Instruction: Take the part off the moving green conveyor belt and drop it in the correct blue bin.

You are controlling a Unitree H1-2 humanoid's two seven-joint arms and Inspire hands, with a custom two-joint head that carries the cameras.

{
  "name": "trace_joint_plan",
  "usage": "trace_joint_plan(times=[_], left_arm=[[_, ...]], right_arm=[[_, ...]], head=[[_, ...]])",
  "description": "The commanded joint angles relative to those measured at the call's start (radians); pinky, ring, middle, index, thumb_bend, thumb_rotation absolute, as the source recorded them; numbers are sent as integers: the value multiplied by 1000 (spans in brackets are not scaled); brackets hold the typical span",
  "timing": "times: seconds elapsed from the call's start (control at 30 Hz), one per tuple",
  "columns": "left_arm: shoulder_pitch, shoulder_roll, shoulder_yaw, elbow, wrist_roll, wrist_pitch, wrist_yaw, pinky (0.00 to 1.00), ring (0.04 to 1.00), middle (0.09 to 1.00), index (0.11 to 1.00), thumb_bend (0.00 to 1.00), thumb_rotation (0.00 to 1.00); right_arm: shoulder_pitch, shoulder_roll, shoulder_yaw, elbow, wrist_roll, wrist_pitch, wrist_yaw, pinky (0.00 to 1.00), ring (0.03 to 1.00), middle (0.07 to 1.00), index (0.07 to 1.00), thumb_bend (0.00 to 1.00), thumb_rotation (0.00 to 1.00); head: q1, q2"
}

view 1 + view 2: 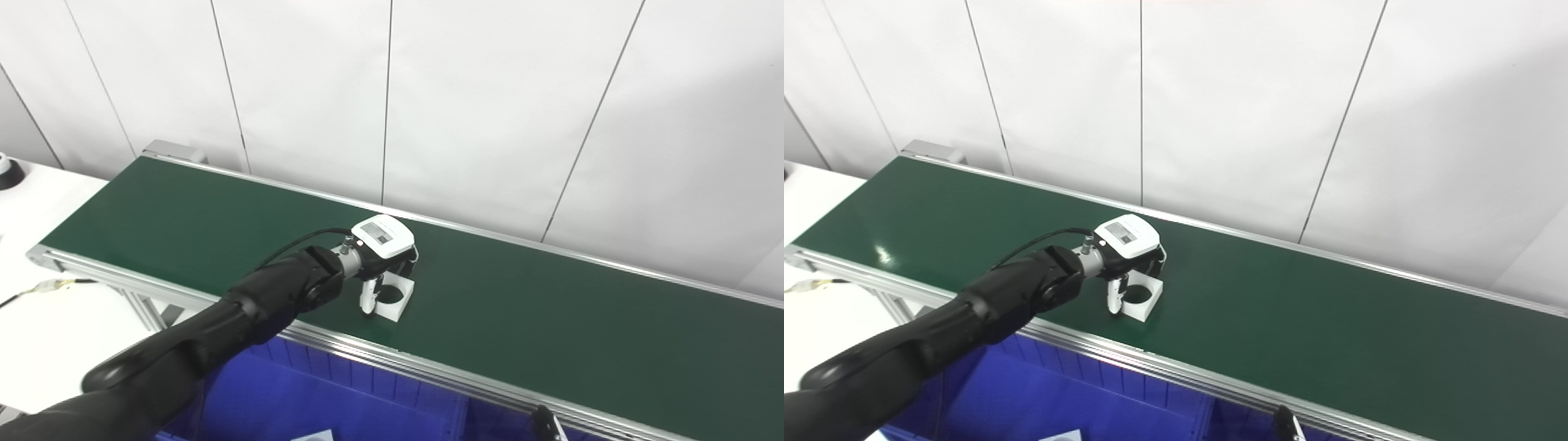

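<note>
A white square part with a round hole (398, 300) lies on the green conveyor belt (551, 331), near its front rail. My left hand (383, 260) reaches in from the lower left and sits over the part. Its thumb (368, 300) presses the part's left side and its fingers curl down behind the far side. The part still rests on the belt. It also shows in the right eye view (1144, 298). Only a dark tip (547, 424) of what seems to be my right hand shows at the bottom edge.
A blue bin (343, 392) with ribbed walls stands below the belt's front rail (429, 367), with a white piece (313, 436) in it. A white table (37, 257) with a cable is at the left. White wall panels stand behind the belt.
</note>
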Motion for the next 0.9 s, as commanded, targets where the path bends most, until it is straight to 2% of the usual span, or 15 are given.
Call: trace_joint_plan(times=[0.0,0.03,0.07,0.2,0.23,0.27,0.37,0.4,0.43,0.47,0.5,0.53,0.57,0.7,0.87], left_arm=[[-40,24,35,-81,-14,5,-14,275,354,432,528,520,0],[-37,24,41,-94,-14,4,-23,281,358,431,530,519,0],[-31,33,56,-149,-28,-6,-38,284,360,431,531,519,0],[-8,54,108,-312,-65,-14,-102,232,296,471,491,526,0],[-3,60,120,-351,-74,-8,-125,222,286,473,490,526,0],[3,64,130,-389,-80,-2,-146,235,306,433,518,521,0],[16,74,164,-484,-108,3,-206,239,317,442,515,521,0],[24,75,177,-509,-117,1,-217,238,318,432,523,520,0],[31,76,190,-533,-126,-1,-228,223,303,458,502,523,0],[39,76,201,-554,-132,-2,-239,210,286,467,495,525,0],[47,77,211,-577,-139,1,-254,205,281,471,492,525,0],[51,77,219,-592,-143,3,-266,189,258,472,489,526,0],[63,78,230,-618,-149,10,-286,179,247,473,489,526,0],[111,77,257,-680,-161,7,-316,137,202,472,487,527,0],[172,74,270,-743,-174,-7,-346,173,252,475,487,527,0]], right_arm=[[-11,9,-4,-19,7,-37,11,941,926,920,939,869,994],[-12,10,-6,-20,7,-37,12,939,925,919,939,869,993],[-14,10,-6,-22,5,-37,13,938,924,919,939,869,992],[-17,14,-11,-34,8,-37,23,945,931,932,943,872,988],[-17,15,-12,-39,8,-37,23,939,928,930,942,860,983],[-17,16,-13,-42,9,-37,25,927,921,926,940,842,975],[-15,16,-19,-62,8,-37,29,911,908,920,935,834,961],[-15,15,-22,-68,9,-37,32,906,904,917,932,834,956],[-14,15,-26,-77,12,-37,38,901,901,914,928,833,948],[-13,16,-30,-84,14,-37,43,899,899,913,925,832,940],[-13,16,-34,-94,16,-37,47,895,896,910,921,832,933],[-12,18,-37,-101,16,-37,51,889,892,907,916,833,926],[-13,19,-42,-111,15,-37,54,882,888,903,912,838,923],[-11,23,-56,-143,8,-37,63,859,875,889,902,866,920],[-1,15,-74,-177,13,-37,81,847,871,889,907,841,938]], head=[[5,16],[5,16],[5,44],[-4,84],[-7,108],[-7,108],[-13,190],[-13,190],[-15,223],[-15,223],[-16,252],[-16,252],[-10,282],[9,311],[48,332]])
